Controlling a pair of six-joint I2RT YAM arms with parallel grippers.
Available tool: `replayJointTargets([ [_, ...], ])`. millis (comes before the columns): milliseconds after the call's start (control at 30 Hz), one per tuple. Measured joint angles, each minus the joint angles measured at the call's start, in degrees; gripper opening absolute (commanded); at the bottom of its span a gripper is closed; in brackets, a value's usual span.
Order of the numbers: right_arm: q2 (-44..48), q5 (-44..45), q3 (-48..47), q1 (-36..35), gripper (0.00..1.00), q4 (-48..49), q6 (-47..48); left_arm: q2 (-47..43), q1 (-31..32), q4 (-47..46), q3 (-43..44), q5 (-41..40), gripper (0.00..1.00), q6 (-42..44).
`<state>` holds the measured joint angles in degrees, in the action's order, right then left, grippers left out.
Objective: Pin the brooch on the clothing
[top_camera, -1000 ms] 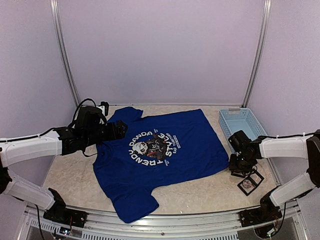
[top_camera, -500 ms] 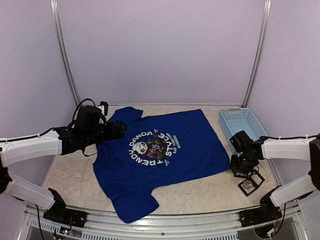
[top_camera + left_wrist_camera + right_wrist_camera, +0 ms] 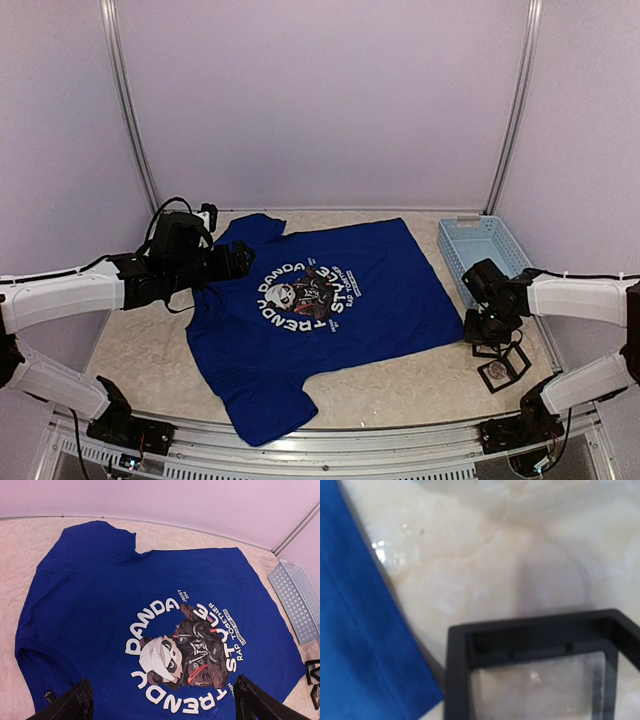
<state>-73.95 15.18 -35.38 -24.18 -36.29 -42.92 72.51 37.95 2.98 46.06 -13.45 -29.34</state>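
Note:
The royal-blue T-shirt (image 3: 330, 310) lies flat on the table with its round panda print (image 3: 308, 293) facing up; it fills the left wrist view (image 3: 100, 605). My left gripper (image 3: 243, 260) hovers over the shirt's left shoulder, open and empty, with its black fingers (image 3: 70, 705) wide apart either side of the print (image 3: 185, 660). My right gripper (image 3: 487, 335) points down just right of the shirt's edge (image 3: 365, 630), over a black square frame case (image 3: 500, 365) with a clear window (image 3: 535, 665). A small round thing shows inside a second case, in front of that one, in the top view. The right fingers do not show.
A light-blue plastic basket (image 3: 482, 250) stands at the back right, also seen at the right edge of the left wrist view (image 3: 300, 605). The case lies close to the table's right front corner. Pale walls and metal posts enclose the table.
My right gripper has shifted a little right, closer over the black case. The left arm and the shirt have not moved.

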Motion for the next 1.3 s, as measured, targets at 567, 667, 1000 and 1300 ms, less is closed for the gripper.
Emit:
replayJointTargets([
  [567,2.91,-11.43,-4.63,-0.13,0.0,-3.37,4.22,-0.02,-0.09,-0.02,0.0,1.05,0.92,0.31],
  [667,4.24,-18.16,-6.08,-0.87,0.0,-3.48,6.36,-0.2,-0.09,-0.07,0.0,1.79,0.92,0.46],
  [1000,3.15,-35.67,-27.1,-16.5,0.0,4.81,16.59,-4.15,4.55,-2.21,0.37,6.71,0.9,4.98],
  [1300,-8.63,-46.64,-46.42,-31.56,0.0,21.05,30.27,-9.4,17.66,-6.95,3.04,25.03,0.89,17.92],
])
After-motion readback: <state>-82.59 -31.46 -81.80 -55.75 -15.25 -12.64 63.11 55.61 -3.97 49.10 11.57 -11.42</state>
